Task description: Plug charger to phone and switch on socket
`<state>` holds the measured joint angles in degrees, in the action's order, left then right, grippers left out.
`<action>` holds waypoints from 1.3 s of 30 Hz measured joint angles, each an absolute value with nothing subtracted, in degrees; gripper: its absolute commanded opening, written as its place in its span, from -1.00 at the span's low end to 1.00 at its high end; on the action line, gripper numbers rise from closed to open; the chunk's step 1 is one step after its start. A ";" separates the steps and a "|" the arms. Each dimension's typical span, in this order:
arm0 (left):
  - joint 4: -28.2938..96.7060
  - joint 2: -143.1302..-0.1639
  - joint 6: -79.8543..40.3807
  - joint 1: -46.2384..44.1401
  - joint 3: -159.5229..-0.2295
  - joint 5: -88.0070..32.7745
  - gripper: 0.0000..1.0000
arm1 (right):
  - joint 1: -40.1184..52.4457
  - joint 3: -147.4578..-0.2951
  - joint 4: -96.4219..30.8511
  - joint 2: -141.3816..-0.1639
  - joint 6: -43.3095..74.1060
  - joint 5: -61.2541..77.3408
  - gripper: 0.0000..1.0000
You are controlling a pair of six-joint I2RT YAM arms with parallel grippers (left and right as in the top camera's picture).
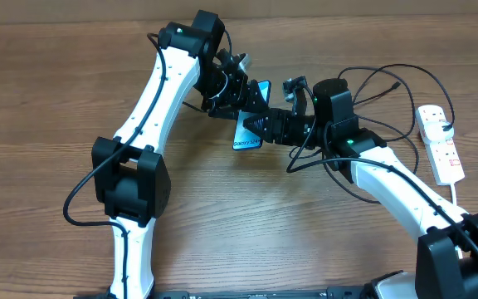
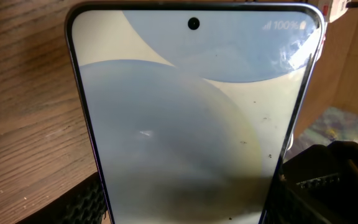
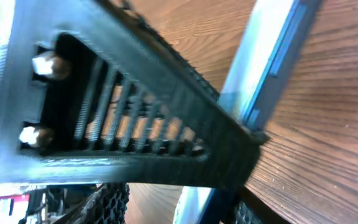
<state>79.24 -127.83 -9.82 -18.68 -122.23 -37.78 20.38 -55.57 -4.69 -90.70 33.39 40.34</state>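
The phone is held up off the table, its light blue screen filling the left wrist view. My left gripper is shut on it, with one black finger at each long edge. My right gripper has come in from the right; in its own view the phone's edge runs between its pads, and a gap shows on the left side. The white socket lies at the far right. The charger's thin black cable loops beside it; I cannot make out its tip.
A broad ribbed black finger crosses the right wrist view close to the lens. The socket's white cord runs toward the right arm's base. Bare wooden table lies in front of both arms.
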 measured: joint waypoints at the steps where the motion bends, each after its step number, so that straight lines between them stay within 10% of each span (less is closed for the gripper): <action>1: 79.22 -127.83 -9.82 -18.68 -122.23 -37.78 0.36 | 20.38 -55.57 -4.93 -90.70 33.87 39.92 -0.11; 39: 76.23 -127.83 -8.78 -20.56 -122.23 -42.63 0.37 | 20.38 -55.57 -7.14 -90.70 37.85 36.62 -0.65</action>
